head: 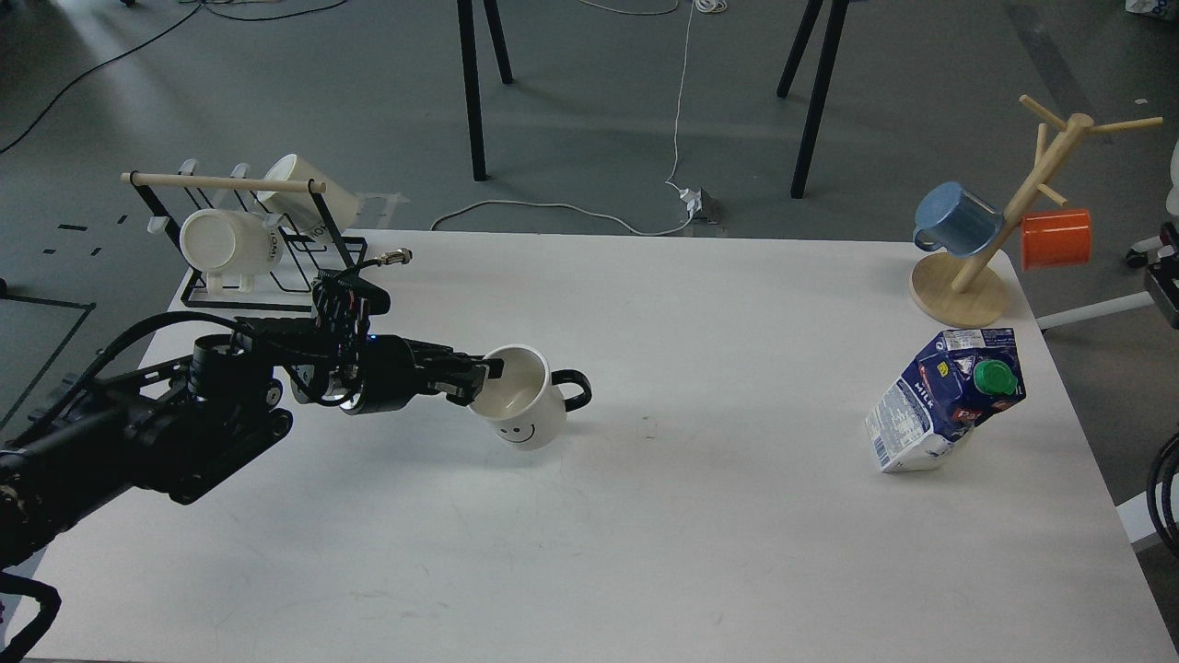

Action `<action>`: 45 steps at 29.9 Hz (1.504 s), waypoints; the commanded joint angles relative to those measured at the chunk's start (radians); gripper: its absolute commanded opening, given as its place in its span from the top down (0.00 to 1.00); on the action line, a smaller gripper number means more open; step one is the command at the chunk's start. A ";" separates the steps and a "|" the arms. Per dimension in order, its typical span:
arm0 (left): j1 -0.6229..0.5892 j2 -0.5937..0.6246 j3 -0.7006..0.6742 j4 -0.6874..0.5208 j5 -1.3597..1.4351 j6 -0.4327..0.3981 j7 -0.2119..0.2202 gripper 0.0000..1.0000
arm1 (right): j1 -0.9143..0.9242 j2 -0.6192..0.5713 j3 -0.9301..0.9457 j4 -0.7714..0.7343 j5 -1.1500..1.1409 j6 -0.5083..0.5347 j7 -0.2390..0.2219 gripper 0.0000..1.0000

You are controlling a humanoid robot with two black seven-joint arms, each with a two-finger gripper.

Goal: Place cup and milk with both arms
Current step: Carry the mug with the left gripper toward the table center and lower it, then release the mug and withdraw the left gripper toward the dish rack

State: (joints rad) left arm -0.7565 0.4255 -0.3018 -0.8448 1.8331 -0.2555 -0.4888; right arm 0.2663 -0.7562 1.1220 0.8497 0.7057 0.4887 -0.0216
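Note:
The cup point(530, 410) is a cream-white mug with a black handle and a smiley face, left of the table's middle. My left gripper point(481, 379) is shut on the cup's left rim, one finger inside, and the cup looks slightly tilted. The milk point(944, 401) is a dented blue and white carton with a green cap. It stands free near the right edge of the white table point(718, 516). My right gripper is out of view; only a cable shows at the right edge.
A black wire rack point(267, 249) with two cream mugs stands at the back left. A wooden mug tree point(1004, 221) with a blue mug point(956, 218) and an orange mug point(1056, 238) stands at the back right, behind the milk.

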 commanded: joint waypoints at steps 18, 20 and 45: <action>0.003 -0.065 0.072 0.009 -0.008 0.004 0.000 0.98 | -0.007 0.000 -0.004 0.000 0.000 0.000 -0.001 0.02; 0.003 -0.067 0.072 0.016 -0.008 0.005 0.000 0.96 | -0.007 0.000 -0.005 0.000 0.000 0.000 -0.001 0.01; 0.009 -0.041 -0.032 -0.040 -0.245 -0.010 0.000 0.15 | -0.015 0.001 -0.007 0.000 0.000 0.000 -0.001 0.01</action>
State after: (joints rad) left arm -0.7458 0.3722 -0.3004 -0.8839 1.6792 -0.2562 -0.4887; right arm 0.2515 -0.7547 1.1151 0.8494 0.7050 0.4887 -0.0230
